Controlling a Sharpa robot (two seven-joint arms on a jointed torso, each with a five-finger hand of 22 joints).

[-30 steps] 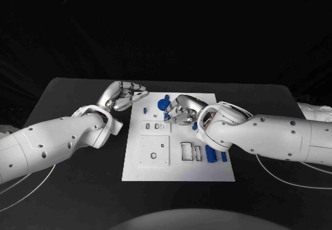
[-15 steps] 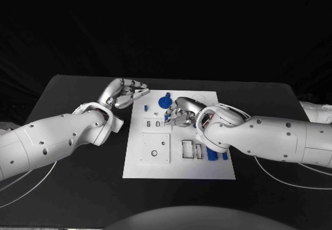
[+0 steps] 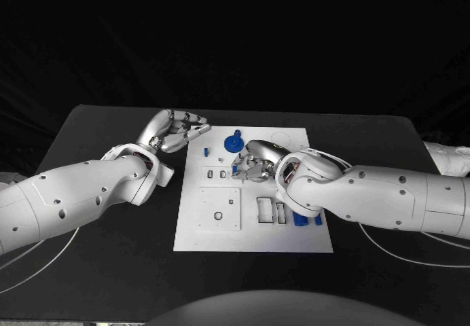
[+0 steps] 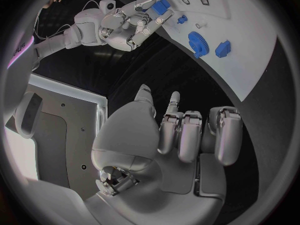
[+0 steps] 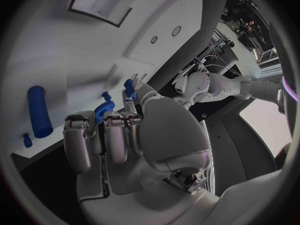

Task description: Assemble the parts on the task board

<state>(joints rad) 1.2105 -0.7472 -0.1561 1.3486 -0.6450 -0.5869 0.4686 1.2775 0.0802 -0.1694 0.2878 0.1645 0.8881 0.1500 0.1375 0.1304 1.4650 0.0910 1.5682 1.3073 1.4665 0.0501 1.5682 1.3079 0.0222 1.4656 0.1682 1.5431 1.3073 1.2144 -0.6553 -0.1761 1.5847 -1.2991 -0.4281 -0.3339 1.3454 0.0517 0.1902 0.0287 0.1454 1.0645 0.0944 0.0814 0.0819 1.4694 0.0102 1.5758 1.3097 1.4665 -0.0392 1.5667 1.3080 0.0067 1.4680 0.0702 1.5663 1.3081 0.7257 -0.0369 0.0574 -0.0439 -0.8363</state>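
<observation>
While right hand hovers over board, blue part touches fingers.

Head camera looks down; wrist cameras share the task board.

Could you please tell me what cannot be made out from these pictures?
- Head view: whether the right hand holds a blue piece; its own fingers cover it.
- Head view: the blue pegs, partly behind the right arm.
- Left wrist view: the task board, cut off at the rim.

There are no words, numbers or signs to read on the board, the parts or the arms.
</observation>
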